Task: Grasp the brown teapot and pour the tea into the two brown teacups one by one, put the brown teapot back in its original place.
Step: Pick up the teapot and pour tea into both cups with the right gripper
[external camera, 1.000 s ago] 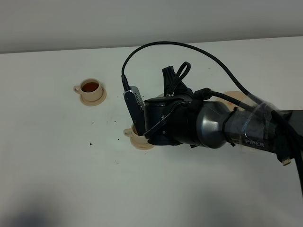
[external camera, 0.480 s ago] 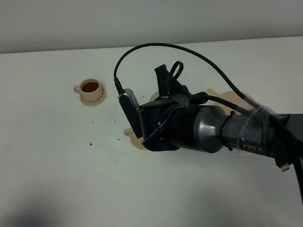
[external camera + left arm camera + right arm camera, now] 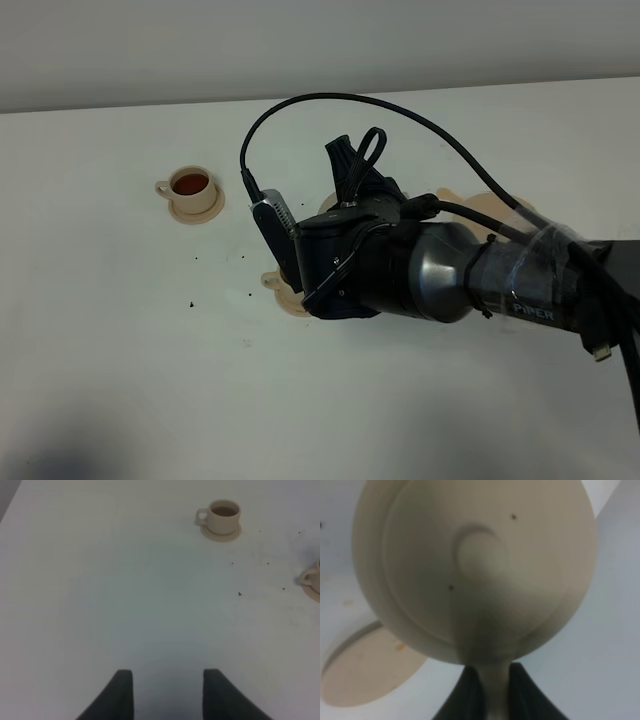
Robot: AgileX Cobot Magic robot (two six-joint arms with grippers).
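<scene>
Far left on the table [image 3: 120, 330], a filled teacup [image 3: 191, 186] is seen on its saucer. Left gripper [image 3: 168, 690] is held wide, empty. Centre: second teacup [image 3: 277, 282] mostly hidden under the right arm. Right gripper [image 3: 492, 692] is clamped on the teapot [image 3: 475, 570] handle, teapot lifted above its saucer [image 3: 367, 667].

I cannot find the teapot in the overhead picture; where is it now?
In the right wrist view the teapot is held by its handle in the right gripper, above the table, with its empty large saucer beside and below it.

Right hand [image 3: 490, 690] clamped tight; left hand [image 3: 167, 692] fingers parted.
</scene>
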